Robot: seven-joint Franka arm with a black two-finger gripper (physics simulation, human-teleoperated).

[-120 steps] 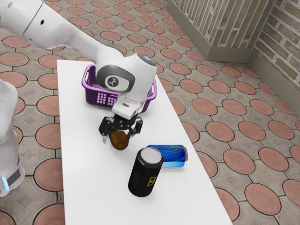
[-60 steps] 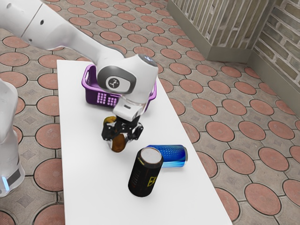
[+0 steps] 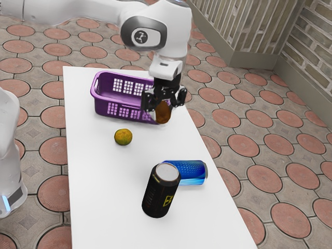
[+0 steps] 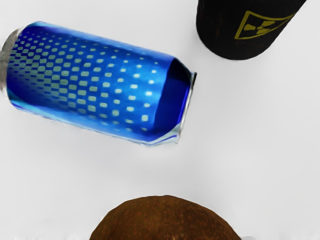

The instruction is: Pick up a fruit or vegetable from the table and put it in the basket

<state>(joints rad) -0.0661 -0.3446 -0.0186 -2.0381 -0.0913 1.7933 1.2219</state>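
A white tabletop (image 3: 93, 192) stands on a floor (image 3: 265, 177) paved with reddish discs set in grey stone; a brick wall (image 3: 317, 57) rises beyond, toward the exterior view's upper right. The tool (image 3: 163, 106) is raised above the tabletop, its fingers closed about a brown, rounded piece of produce (image 3: 164, 115), pinched from two sides. In the exterior view the produce overlaps the end of the purple basket (image 3: 111, 99) toward that view's right; whether it hangs over the rim or beside it cannot be told. The basket, with latticed walls, rests upright at the far end of the tabletop. A small yellow-green citrus fruit (image 3: 123, 137) lies near the basket's long side, apart from it. Farther from the basket, a blue can (image 3: 191, 173) lies on its side and a black can (image 3: 161, 192) stands upright. The wrist view resolves a narrow gap between the two cans, a yellow framed symbol (image 4: 260, 25) on the black one, and the produce's brown, speckled skin.
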